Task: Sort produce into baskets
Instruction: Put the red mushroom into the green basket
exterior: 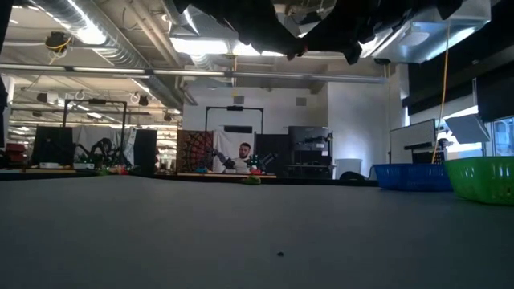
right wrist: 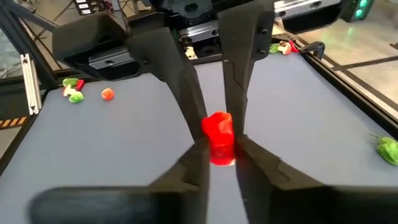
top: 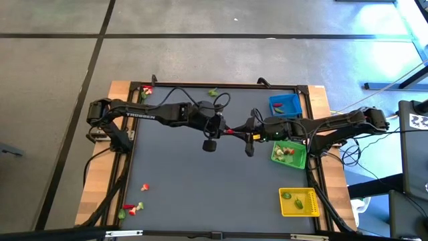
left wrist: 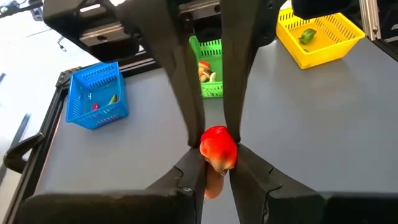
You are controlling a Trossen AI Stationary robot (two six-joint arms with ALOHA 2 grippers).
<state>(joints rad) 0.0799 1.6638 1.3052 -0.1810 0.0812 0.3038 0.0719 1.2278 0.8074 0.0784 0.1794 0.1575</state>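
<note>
High over the middle of the table, a small red produce piece (top: 231, 131) hangs between both grippers. My left gripper (top: 223, 128) reaches in from the table's left and my right gripper (top: 239, 132) from the right. They meet tip to tip, each shut on the piece. Three baskets stand along the right side: blue (top: 285, 105) at the far end, green (top: 289, 152) in the middle, yellow (top: 299, 202) near the front, each with a few pieces inside. In the low view only the arms' dark undersides show at the top. My left gripper pinches the red piece's lower, paler end (left wrist: 214, 177) between its two fingertips. It comes from the table's left, slanting a little down. The piece is lifted clear of the table. My right gripper pinches the red piece's other end (right wrist: 221, 155) between its two fingertips. It comes nearly level from the table's right, opposite the left fingers (right wrist: 186, 87). The piece stays clear of the table, held by both.
Loose produce lies at the far left corner (top: 146, 90), by the far edge (top: 213, 93), near the left side (top: 144, 188) and at the near left corner (top: 130, 209). The dark mat (top: 200, 181) below the grippers is bare. A person sits in the room behind (exterior: 243, 156).
</note>
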